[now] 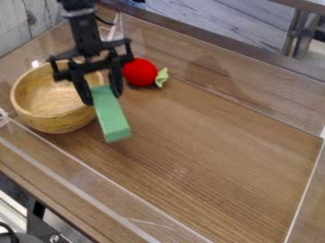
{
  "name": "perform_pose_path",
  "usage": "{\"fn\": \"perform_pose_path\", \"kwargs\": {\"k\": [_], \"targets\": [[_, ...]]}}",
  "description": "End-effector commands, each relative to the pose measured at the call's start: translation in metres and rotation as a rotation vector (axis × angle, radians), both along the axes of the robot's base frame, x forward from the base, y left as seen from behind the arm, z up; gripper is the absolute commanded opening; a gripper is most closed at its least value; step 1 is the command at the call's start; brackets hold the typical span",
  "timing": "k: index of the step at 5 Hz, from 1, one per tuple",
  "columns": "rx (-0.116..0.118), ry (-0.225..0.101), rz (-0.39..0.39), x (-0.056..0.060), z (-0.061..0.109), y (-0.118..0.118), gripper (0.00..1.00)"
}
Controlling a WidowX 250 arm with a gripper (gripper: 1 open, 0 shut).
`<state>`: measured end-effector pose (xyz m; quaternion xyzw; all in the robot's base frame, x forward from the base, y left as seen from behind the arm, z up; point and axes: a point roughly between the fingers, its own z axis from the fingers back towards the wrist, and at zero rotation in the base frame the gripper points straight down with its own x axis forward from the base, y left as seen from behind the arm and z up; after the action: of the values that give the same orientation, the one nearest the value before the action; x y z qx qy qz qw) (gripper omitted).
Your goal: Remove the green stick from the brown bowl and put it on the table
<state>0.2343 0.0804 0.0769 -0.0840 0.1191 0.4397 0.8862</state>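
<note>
Green stick (112, 116) is out of the brown bowl (51, 102), hanging tilted at the bowl's 4 o'clock, pinched at its top by the gripper (97, 87). Removal done; left: lower onto table (216, 152), let go.

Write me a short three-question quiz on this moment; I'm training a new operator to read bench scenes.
1. True or false: the green stick lies inside the brown bowl.
2. What holds the stick? A) nothing B) the gripper C) the bowl's rim
3. Which small object sits on the table behind the gripper, toward the far wall?

Key:
1. False; it hangs tilted from the gripper, to the right of the bowl and outside its rim.
2. B; the gripper is shut on the stick's upper end.
3. The red round toy with a green leaf.
</note>
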Motion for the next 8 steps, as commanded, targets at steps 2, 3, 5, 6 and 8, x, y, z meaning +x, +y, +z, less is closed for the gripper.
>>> {"fn": "perform_pose_path", "kwargs": {"k": [2, 3, 5, 6, 8], "targets": [[0.011, -0.043, -0.021, 0.007, -0.010, -0.021, 0.00], [0.006, -0.040, -0.082, 0.004, -0.028, -0.034, 0.00], [0.007, -0.053, -0.238, 0.009, -0.052, -0.035, 0.00], [0.002, -0.055, -0.280, 0.015, -0.053, -0.020, 0.00], [-0.052, -0.100, -0.311, 0.016, -0.013, -0.015, 1.00]]}}
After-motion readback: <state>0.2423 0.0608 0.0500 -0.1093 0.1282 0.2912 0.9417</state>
